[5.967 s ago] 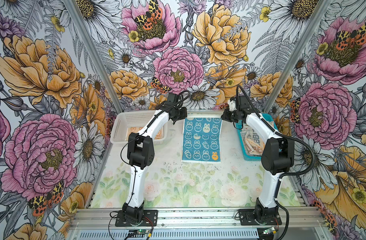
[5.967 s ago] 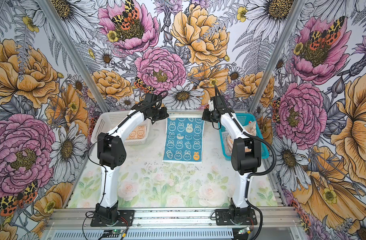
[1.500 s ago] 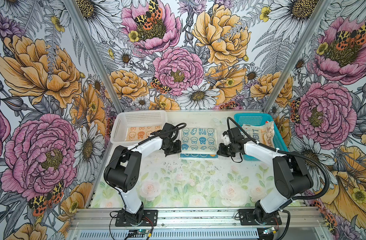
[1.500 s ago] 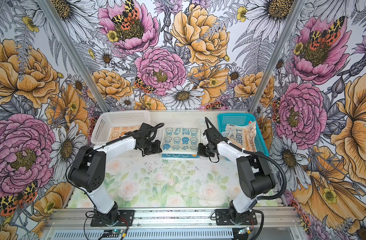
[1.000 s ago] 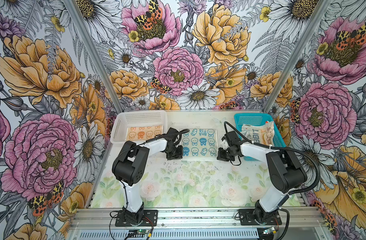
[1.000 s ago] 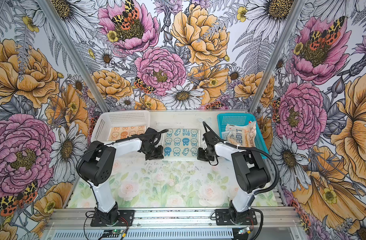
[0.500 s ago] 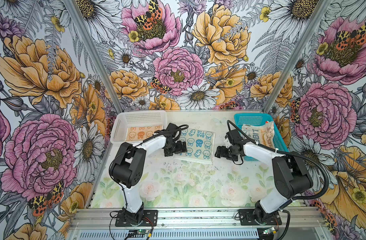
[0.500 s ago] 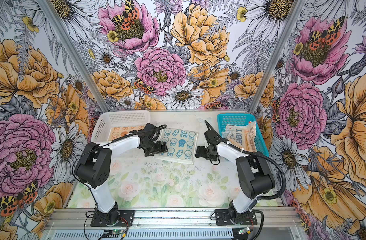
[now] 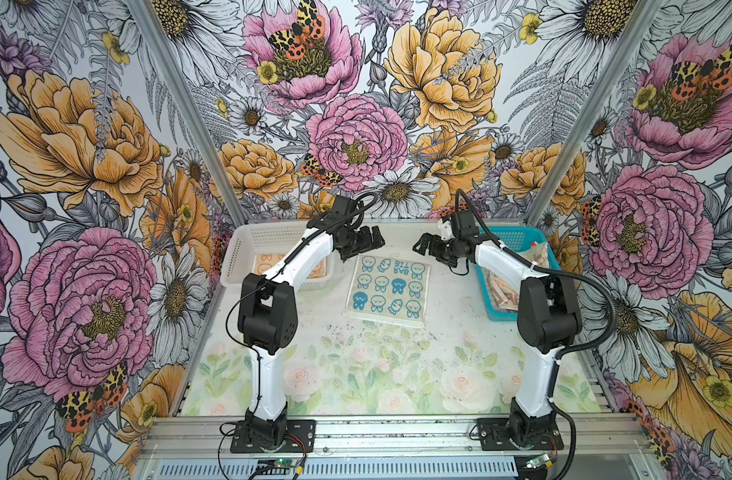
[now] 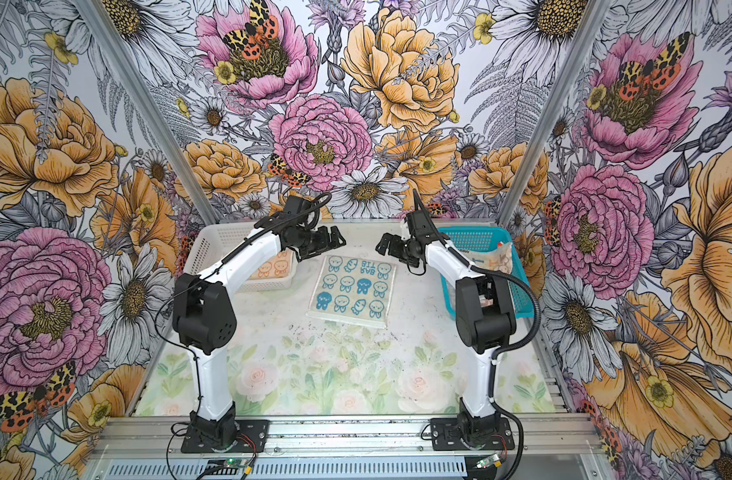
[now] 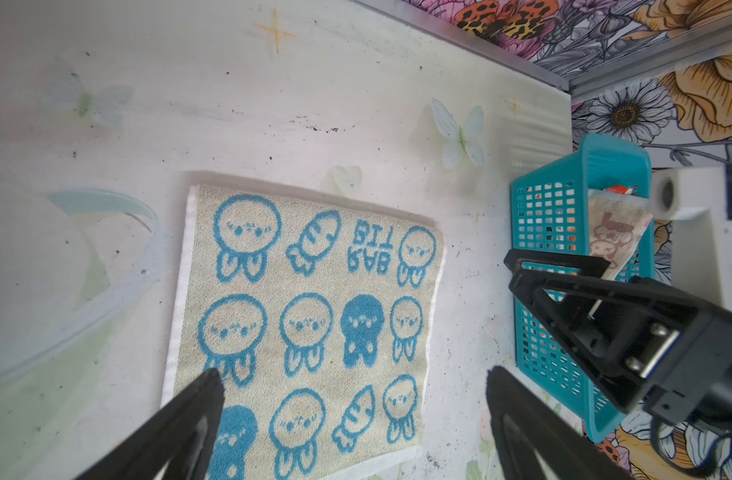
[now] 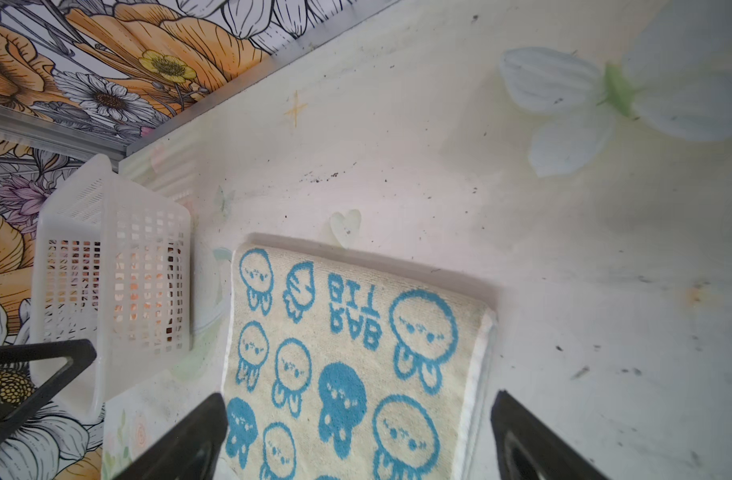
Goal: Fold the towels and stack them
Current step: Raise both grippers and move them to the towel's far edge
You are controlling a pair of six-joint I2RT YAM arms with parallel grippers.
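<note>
Partly occluded orange towel (image 9: 265, 263); left end effector (image 9: 374, 241) and right end effector (image 9: 423, 246) apart.

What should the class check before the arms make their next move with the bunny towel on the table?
1. Left claw open, off the bunny towel: ok.
2. Right claw open, off the bunny towel: ok.
3. Bunny towel folded, flat on table: ok.
4. Bunny towel square to table edge: not ok, skewed.
5. Orange towel lying in white basket: ok.
6. Teal basket emptied: not ok, cloth inside.
</note>
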